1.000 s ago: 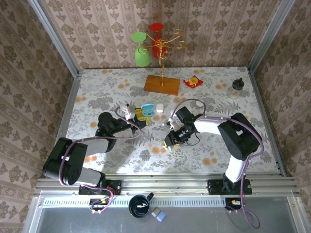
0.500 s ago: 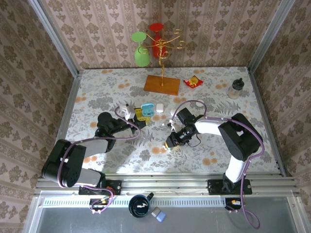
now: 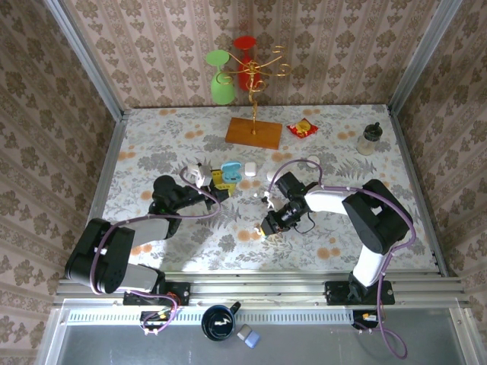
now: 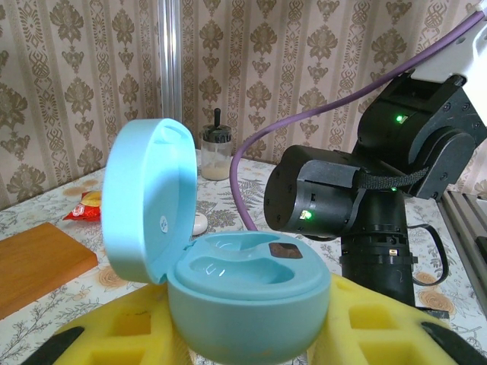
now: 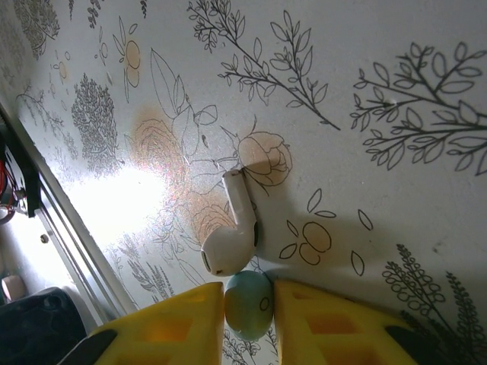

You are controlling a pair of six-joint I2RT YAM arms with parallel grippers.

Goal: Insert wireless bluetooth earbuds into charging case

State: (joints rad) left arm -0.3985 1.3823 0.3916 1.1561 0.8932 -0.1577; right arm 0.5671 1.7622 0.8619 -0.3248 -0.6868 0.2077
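Right gripper (image 5: 248, 298) pinched on a pale-blue earbud (image 5: 249, 310) low over the table (image 5: 396, 61); a white earbud (image 5: 232, 237) lies touching it, stem pointing away from the fingertips. Left gripper (image 4: 243, 331) clamped around the open charging case (image 4: 251, 275), sockets upward, lid tipped back. From the case, the held earbud lies rightward and toward the arm bases — the insertion probably falls to the right arm.
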